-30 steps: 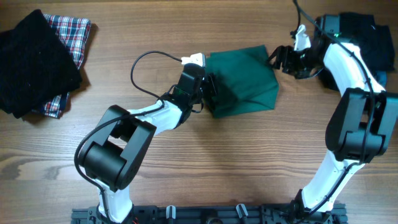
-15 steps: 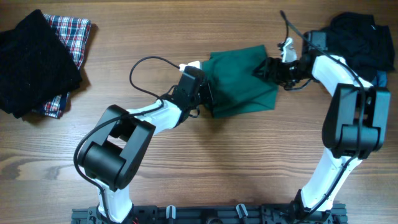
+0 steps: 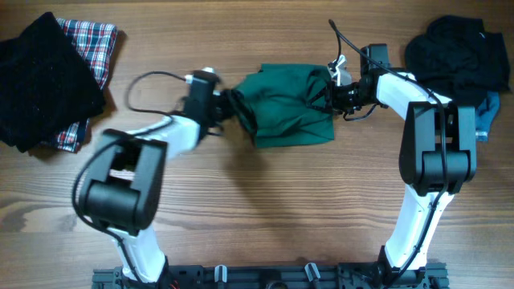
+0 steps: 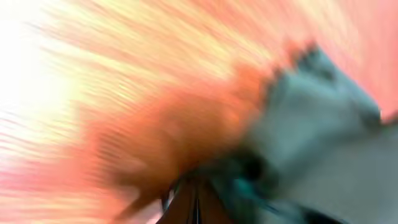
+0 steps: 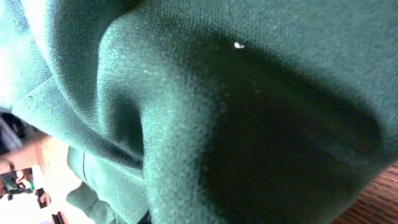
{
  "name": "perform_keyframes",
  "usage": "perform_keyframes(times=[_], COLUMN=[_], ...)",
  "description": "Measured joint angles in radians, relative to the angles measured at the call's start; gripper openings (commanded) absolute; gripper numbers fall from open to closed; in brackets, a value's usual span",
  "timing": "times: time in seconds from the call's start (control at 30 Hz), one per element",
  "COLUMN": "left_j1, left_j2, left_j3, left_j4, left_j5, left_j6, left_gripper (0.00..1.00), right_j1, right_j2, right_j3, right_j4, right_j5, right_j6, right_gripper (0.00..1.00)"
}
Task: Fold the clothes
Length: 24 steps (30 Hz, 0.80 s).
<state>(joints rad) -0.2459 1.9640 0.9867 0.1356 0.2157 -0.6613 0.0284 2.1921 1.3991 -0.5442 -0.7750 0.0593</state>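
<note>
The clothes [image 3: 289, 108], a dark-green garment, lie bunched on the wooden table at the top centre. My left gripper [image 3: 231, 107] is shut on the garment's gathered left edge. My right gripper [image 3: 328, 95] is at the right edge, shut on the fabric there. The left wrist view is heavily blurred; its gripper [image 4: 196, 208] shows dark closed fingers, with the green clothes [image 4: 311, 124] to the right. In the right wrist view the clothes [image 5: 186, 112] fill almost the whole frame in thick folds and hide the fingers.
A black knitted garment [image 3: 44, 76] lies over a plaid cloth [image 3: 92, 40] at the top left. At the top right sits a dark heap of clothing [image 3: 458, 52] with a blue piece [image 3: 486, 112] beside it. The left arm's cable [image 3: 148, 80] loops above the table.
The left arm has swung left, dragging the garment's left edge with it. The right gripper has moved left onto the right edge and shut. The garment has shifted left and bunched.
</note>
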Motion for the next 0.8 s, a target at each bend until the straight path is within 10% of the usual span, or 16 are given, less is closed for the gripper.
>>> perform_keyframes(times=[0.47, 0.8], left_j1=[0.280, 0.335], left_j2=[-0.015, -0.461], left_j3=[0.000, -0.003], left_j4=[-0.043, -0.222], left_j5=[0.254, 0.046], left_j6=[0.105, 0.324], left_gripper=[0.04, 0.04], right_j1=[0.186, 0.389], right_j2=[-0.157, -0.175], right_j3=[0.208, 0.346], right_j4=[-0.075, -0.092], right_j5=[-0.003, 0.115], right_j6=[-0.004, -0.103], right_gripper=[0.04, 0.04])
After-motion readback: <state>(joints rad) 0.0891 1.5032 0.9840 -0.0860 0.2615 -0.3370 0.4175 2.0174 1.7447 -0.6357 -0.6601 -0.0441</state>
